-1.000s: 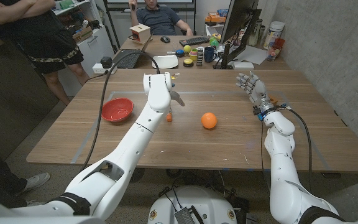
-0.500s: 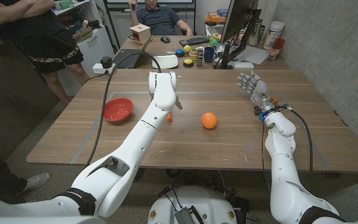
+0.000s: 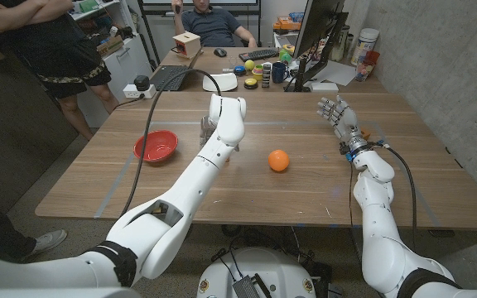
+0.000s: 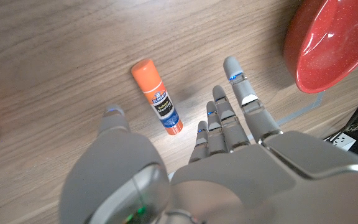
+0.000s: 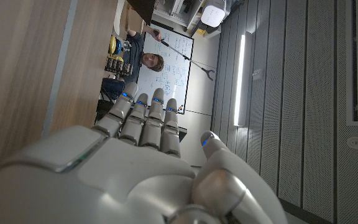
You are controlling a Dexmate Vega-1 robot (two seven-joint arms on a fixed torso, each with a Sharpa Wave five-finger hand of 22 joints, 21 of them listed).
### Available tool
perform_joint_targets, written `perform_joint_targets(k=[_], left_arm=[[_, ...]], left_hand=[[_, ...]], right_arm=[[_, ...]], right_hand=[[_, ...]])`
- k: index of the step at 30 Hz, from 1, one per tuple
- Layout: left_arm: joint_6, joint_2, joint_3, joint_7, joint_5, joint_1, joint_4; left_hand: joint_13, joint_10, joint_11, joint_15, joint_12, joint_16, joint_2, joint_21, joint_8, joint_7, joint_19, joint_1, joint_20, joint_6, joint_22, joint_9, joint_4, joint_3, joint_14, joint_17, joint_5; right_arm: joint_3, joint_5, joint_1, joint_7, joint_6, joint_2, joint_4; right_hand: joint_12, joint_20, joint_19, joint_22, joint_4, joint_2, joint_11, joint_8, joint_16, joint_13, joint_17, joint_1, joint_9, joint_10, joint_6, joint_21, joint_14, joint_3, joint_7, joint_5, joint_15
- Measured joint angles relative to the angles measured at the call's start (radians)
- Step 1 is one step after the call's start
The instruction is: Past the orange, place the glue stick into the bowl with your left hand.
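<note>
Since a second ago your left hand (image 4: 229, 155) has swung right over the glue stick (image 4: 157, 98), fingers spread, holding nothing; right hand (image 3: 338, 116) unclenched.

The wooden table (image 3: 305, 194) carries an orange (image 3: 279, 160), a red bowl (image 3: 156, 146) (well apart) and a glue stick (image 4: 157, 98).

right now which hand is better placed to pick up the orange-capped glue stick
Left. The left hand hovers open right over the orange-capped glue stick lying on the wooden table, while the right hand is raised at the table's far right side.
</note>
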Motion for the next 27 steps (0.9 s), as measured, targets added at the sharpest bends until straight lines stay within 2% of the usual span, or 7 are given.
perform_joint_targets(k=[5,6,8,10,18,21,27], left_arm=[[0.004,-0.007,0.026,0.0,0.014,-0.019,0.05],[0.012,-0.01,0.033,0.0,0.043,-0.024,0.063],[0.012,-0.013,0.043,0.0,0.043,-0.031,0.081],[0.024,-0.018,0.056,0.01,0.063,-0.038,0.102],[0.043,-0.031,0.096,0.045,0.072,-0.046,0.15],[0.055,-0.037,0.106,0.066,0.072,-0.046,0.165],[0.066,-0.045,0.128,0.08,0.063,-0.052,0.2]], left_hand=[[0.0,0.016,-0.016,-0.017,0.0,0.0,0.019,-0.004,0.0,0.006,0.006,0.029,-0.005,0.021,0.0,0.0,-0.01,0.01,0.018,0.0,0.001],[0.0,0.017,-0.017,-0.02,0.0,0.0,0.02,-0.004,0.0,0.006,0.006,0.03,-0.005,0.028,0.0,0.0,-0.011,0.011,0.022,0.0,0.001],[0.0,0.025,-0.025,-0.027,0.0,0.0,0.023,-0.004,0.0,0.005,0.013,0.043,-0.012,0.029,0.0,0.0,-0.011,0.011,0.029,0.0,0.001],[0.0,0.033,-0.026,-0.028,0.0,0.0,0.024,-0.004,0.0,0.006,0.013,0.044,-0.012,0.039,0.0,0.0,-0.015,0.015,0.032,0.0,0.001],[0.0,0.069,-0.044,-0.058,0.011,0.005,0.045,-0.004,0.0,0.007,0.049,0.086,-0.038,0.067,0.0,0.0,-0.025,0.025,0.071,0.0,0.001],[0.002,0.073,-0.044,-0.058,0.015,0.008,0.041,-0.004,0.0,0.01,0.067,0.096,-0.054,0.071,0.0,0.0,-0.025,0.025,0.088,0.0,-0.004],[0.005,0.076,-0.04,-0.06,0.015,0.008,0.037,0.001,0.0,0.01,0.084,0.1,-0.062,0.071,0.0,0.0,-0.025,0.025,0.092,0.0,-0.006]], right_arm=[[0.003,0.011,0.007,0.015,0.023,-0.004,0.015],[0.011,0.015,0.023,0.02,0.031,-0.013,0.055],[0.011,0.018,0.023,0.026,0.039,-0.013,0.055],[0.02,0.025,0.04,0.036,0.052,-0.023,0.099],[0.035,0.041,0.059,0.064,0.083,-0.037,0.148],[0.043,0.047,0.066,0.074,0.09,-0.042,0.165],[0.053,0.057,0.071,0.088,0.097,-0.046,0.175]], right_hand=[[0.0,0.0,0.0,0.0,0.004,-0.004,0.002,0.0,0.0,0.0,0.0,-0.004,0.0,0.002,0.0,0.0,0.004,-0.004,0.0,0.0,-0.004],[0.0,0.0,0.0,0.0,0.004,-0.004,0.004,0.0,0.0,0.0,0.0,-0.004,0.0,0.004,0.0,0.0,0.004,-0.004,0.0,0.0,-0.004],[0.0,0.0,0.0,0.0,0.004,-0.004,0.005,0.0,0.0,0.0,0.0,-0.004,0.0,0.006,0.0,0.0,0.004,-0.004,0.0,0.0,-0.004],[0.0,0.0,0.0,0.0,0.004,-0.004,0.005,0.0,0.0,0.0,0.0,-0.004,0.0,0.006,0.0,0.0,0.004,-0.004,0.0,0.0,-0.004],[0.0,0.0,0.0,0.0,0.008,-0.009,0.005,0.0,0.0,0.0,0.0,-0.009,0.0,0.006,0.0,0.0,0.004,-0.008,0.0,0.0,-0.004],[0.0,0.0,0.0,0.0,0.008,-0.009,0.005,0.0,0.0,0.0,0.0,-0.009,0.0,0.006,0.0,-0.007,0.004,-0.008,0.0,0.0,-0.004],[0.0,0.0,0.0,0.0,0.008,-0.009,0.003,0.0,0.0,0.0,0.0,-0.009,0.0,0.008,0.0,-0.007,0.004,-0.008,0.0,0.0,-0.004]])
